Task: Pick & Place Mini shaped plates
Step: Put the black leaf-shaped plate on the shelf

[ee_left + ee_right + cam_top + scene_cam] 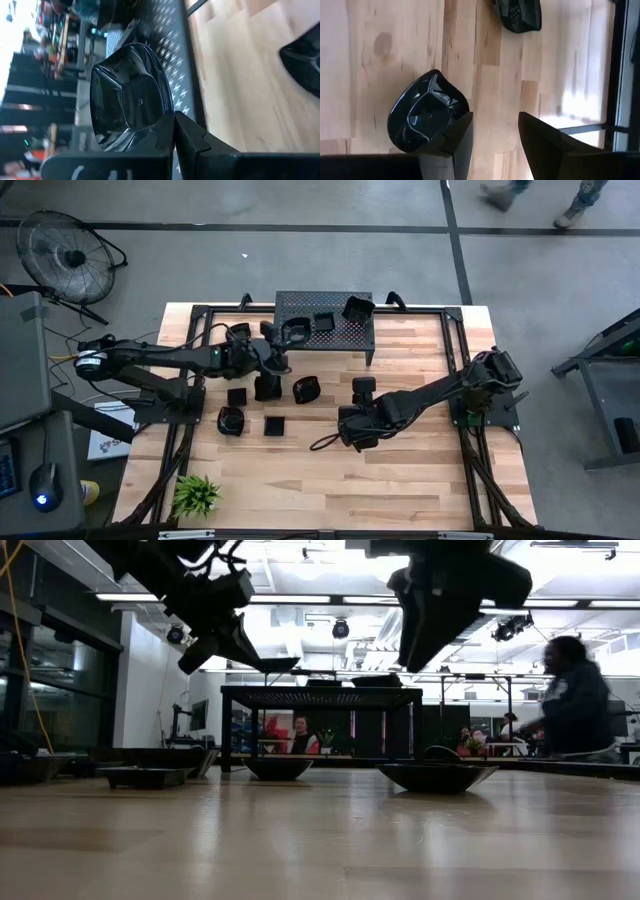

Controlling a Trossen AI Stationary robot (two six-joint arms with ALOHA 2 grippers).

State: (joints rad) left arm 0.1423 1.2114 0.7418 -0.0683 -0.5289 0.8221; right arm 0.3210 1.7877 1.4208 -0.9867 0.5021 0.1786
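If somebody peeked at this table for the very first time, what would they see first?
Probably the left gripper, shut on a shiny black mini plate and holding it up by the big black perforated metal stand at the table's back edge. Next, the right gripper, open above the wooden table with another shiny black plate lying beside one finger. More small black plates are scattered across the middle.

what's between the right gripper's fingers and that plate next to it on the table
Bare wood. In the right wrist view the right gripper stands open beside the lobed black plate; only table shows in the gap between its fingers.
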